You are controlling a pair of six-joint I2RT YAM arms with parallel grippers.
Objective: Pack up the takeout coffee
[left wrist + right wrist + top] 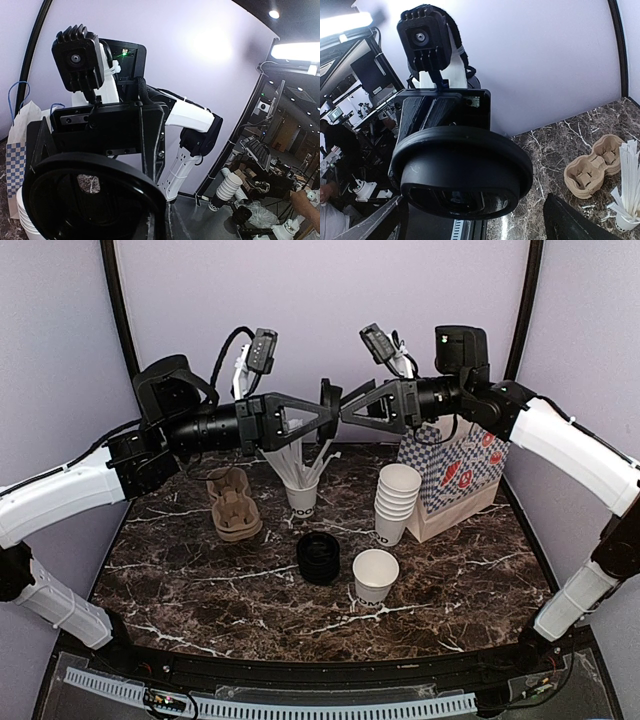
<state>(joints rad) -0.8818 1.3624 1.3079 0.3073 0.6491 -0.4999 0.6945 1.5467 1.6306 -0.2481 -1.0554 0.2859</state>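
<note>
The white paper cup (375, 575) stands open at the table's front middle. One black lid (328, 402) is held on edge high above the table, at the tip of my left gripper (322, 418), which is shut on it. In the left wrist view the lid (95, 200) fills the lower left and my fingertips show at its right edge. My right gripper (349, 408) faces it tip to tip. In the right wrist view that gripper (475, 222) is open, its fingers (570, 220) spread wide below the lid (460, 170), not touching it.
A stack of black lids (318, 558) sits left of the cup. A stack of white cups (397, 502), a cup of white straws (302, 495), a brown pulp carrier (233, 503) and a checked paper bag (455, 475) stand further back.
</note>
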